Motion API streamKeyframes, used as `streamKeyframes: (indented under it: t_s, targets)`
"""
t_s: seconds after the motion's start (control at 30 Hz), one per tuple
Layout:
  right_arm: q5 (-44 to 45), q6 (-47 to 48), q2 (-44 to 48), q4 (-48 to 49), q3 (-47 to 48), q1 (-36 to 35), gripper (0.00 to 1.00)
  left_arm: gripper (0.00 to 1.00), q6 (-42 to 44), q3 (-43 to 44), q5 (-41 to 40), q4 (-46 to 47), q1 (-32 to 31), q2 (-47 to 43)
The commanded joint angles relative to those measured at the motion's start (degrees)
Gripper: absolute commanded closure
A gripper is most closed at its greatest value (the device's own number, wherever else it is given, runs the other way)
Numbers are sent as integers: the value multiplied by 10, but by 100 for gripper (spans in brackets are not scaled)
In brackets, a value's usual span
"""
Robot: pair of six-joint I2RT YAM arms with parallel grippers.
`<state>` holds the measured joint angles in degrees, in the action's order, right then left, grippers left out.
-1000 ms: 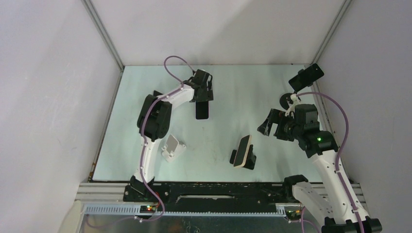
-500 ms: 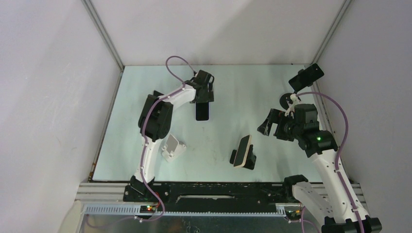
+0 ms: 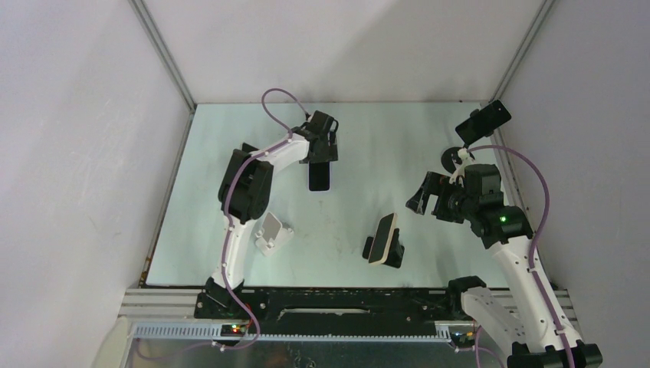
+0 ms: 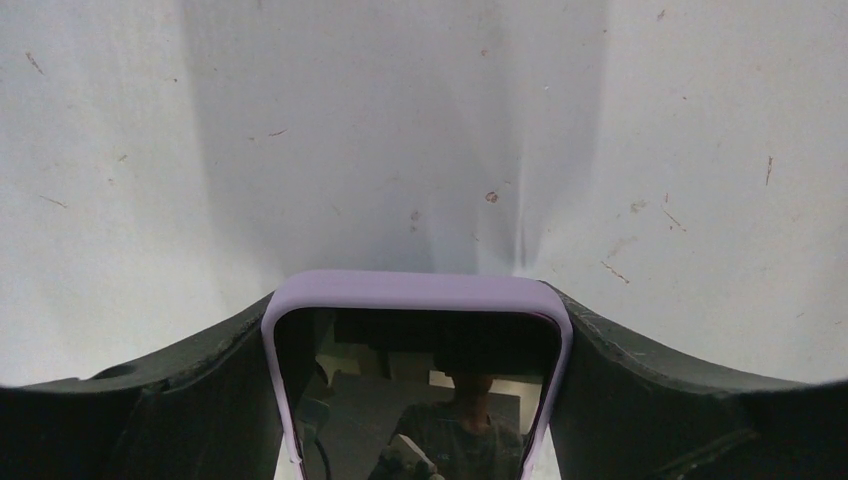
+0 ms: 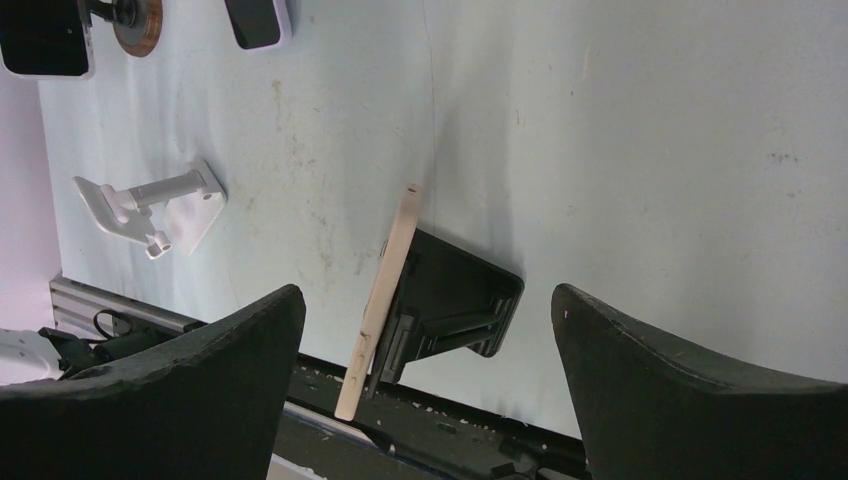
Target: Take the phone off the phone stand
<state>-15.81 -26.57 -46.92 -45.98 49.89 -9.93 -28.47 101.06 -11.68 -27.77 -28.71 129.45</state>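
Note:
A phone in a lilac case [image 3: 319,178] sits between the fingers of my left gripper [image 3: 320,159], low over the table's far middle. In the left wrist view the phone [image 4: 415,390] fills the gap, with both fingers [image 4: 200,400] against its sides. The white phone stand [image 3: 272,232] at the near left is empty. A cream phone [image 3: 382,238] leans on a black stand [image 3: 395,249] at the near middle. My right gripper [image 3: 426,201] is open and empty, above and to the right of it. The cream phone [image 5: 385,290] and black stand [image 5: 465,300] show between its fingers.
A third phone [image 3: 483,121] sits on a stand with a round black base [image 3: 457,157] at the back right corner, close to the right arm. Grey walls close in the table on the left, back and right. The black rail [image 3: 345,300] runs along the near edge.

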Motion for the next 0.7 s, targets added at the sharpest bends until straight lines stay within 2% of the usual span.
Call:
streamKeyframes:
  t_s: [0.0,0.2,0.37,0.67]
  targets:
    - [3,2,2,-2,23,2,4,17,-15,11,4,-10,-7,-12]
    - [5,2,-1,-3,23,2,4,12,-11,13,0,-17,-7,-14]
    - [5,7,-4,-2,23,2,4,1,-6,10,-7,-29,-8,-27]
    - [4,9,-7,1,21,2,4,0,22,33,-46,-78,-8,-102]
